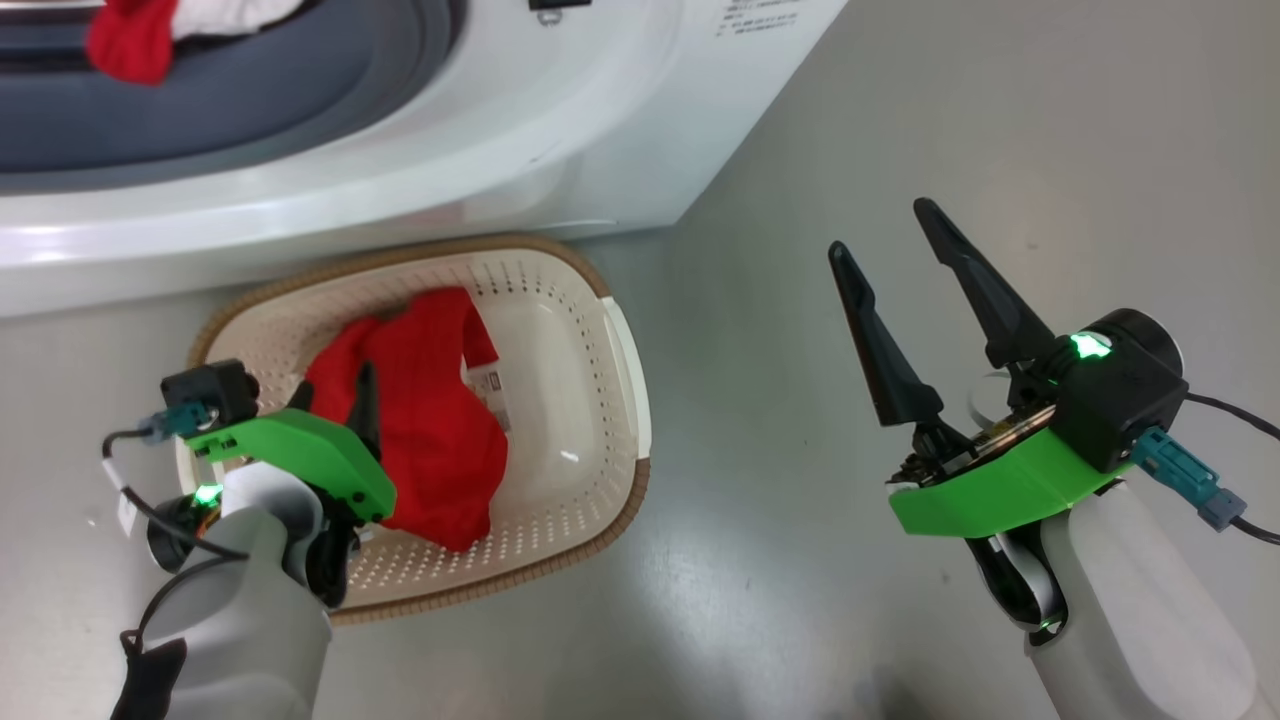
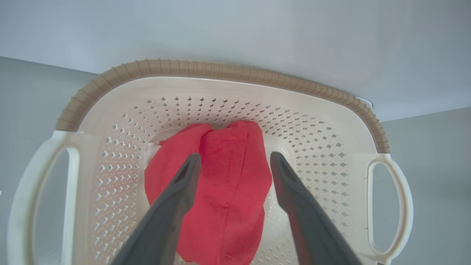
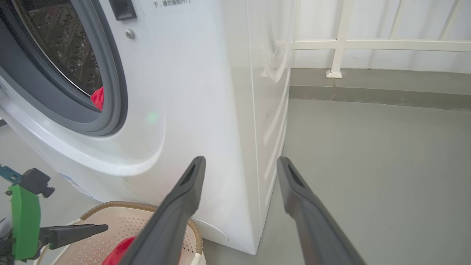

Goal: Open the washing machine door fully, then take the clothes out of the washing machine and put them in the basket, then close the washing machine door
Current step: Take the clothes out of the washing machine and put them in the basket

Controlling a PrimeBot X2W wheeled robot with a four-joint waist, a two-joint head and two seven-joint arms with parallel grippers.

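The cream basket stands on the floor in front of the white washing machine. A red garment lies loose on the basket's floor. My left gripper hangs over the basket's left part, open. In the left wrist view its fingers straddle the red garment without pinching it. More clothes, red and white, rest at the drum mouth behind the grey rubber ring. My right gripper is open and empty above the floor to the right. The washing machine door is out of view.
Bare grey floor spreads right of the basket and beside the machine's side panel. A white railing and a low kerb run along the back. A label sticker shows on the basket's floor beside the red garment.
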